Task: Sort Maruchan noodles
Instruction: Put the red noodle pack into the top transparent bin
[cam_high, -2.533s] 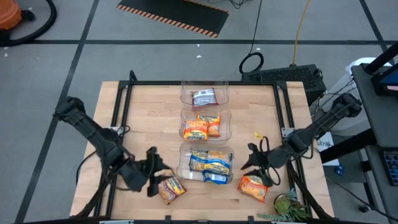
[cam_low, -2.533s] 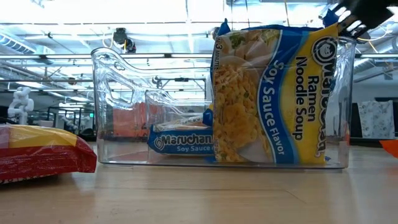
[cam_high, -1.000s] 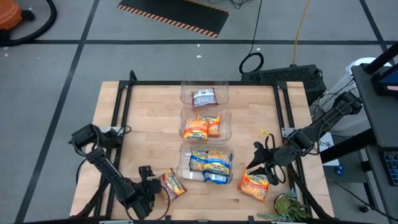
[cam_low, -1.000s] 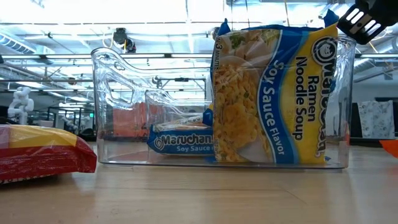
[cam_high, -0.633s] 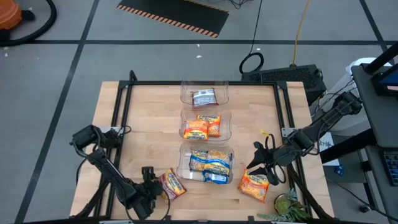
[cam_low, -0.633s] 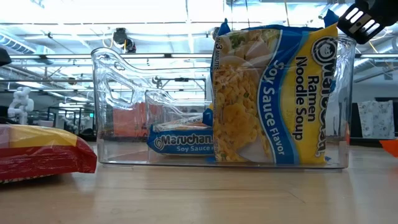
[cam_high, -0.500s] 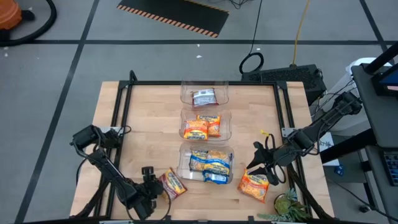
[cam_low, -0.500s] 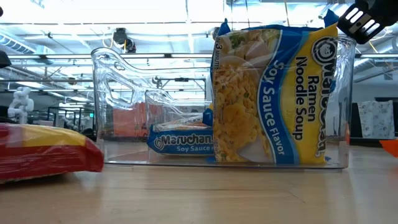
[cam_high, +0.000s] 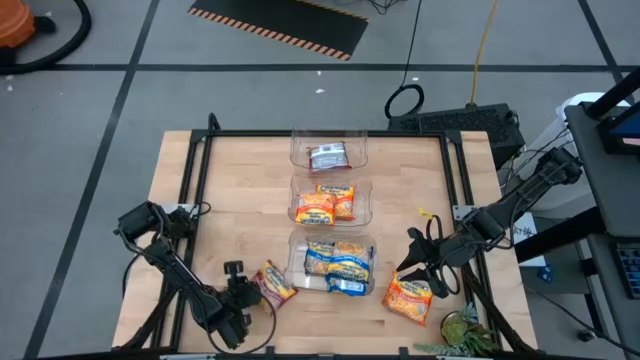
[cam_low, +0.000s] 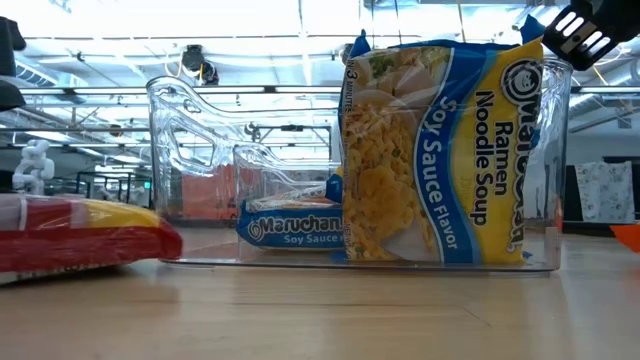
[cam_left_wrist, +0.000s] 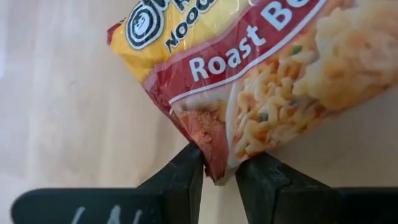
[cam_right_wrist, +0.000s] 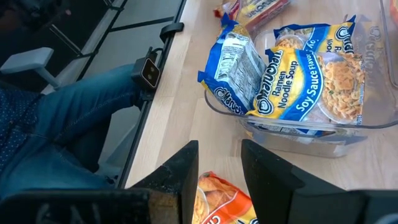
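Observation:
My left gripper (cam_high: 246, 290) (cam_left_wrist: 219, 167) works near the table's near left edge and is shut on a red-and-yellow Roast Beef noodle packet (cam_high: 272, 283) (cam_left_wrist: 249, 74) (cam_low: 80, 238). My right gripper (cam_high: 408, 263) (cam_right_wrist: 219, 152) hangs open well above an orange packet (cam_high: 408, 298) (cam_right_wrist: 217, 200) that lies flat on the table, and touches nothing. Three clear bins stand in a row down the table's middle. The near bin (cam_high: 332, 285) holds blue-and-yellow Soy Sauce packets (cam_right_wrist: 292, 81) (cam_low: 440, 150), the middle bin (cam_high: 362, 200) holds orange packets, and the far bin (cam_high: 355, 150) holds one dark packet. My left gripper pinches the Roast Beef packet by one corner (cam_left_wrist: 211, 152) between its two fingers. The fingers come in steeply downward from the table's near left. The packet stretches away from the fingers toward the near bin, lying nearly flat; I cannot tell whether it is clear of the table.
A black frame (cam_high: 200, 150) runs along the table's sides. A person's leg in jeans (cam_right_wrist: 68, 118) shows beside the table edge in the right wrist view. A green leafy thing (cam_high: 462, 328) lies at the near right corner. Bare wood lies left of the bins.
My left gripper has come down toward the table and closed on the Roast Beef packet. The Roast Beef packet has stayed about where it lay, shifting and turning only slightly.

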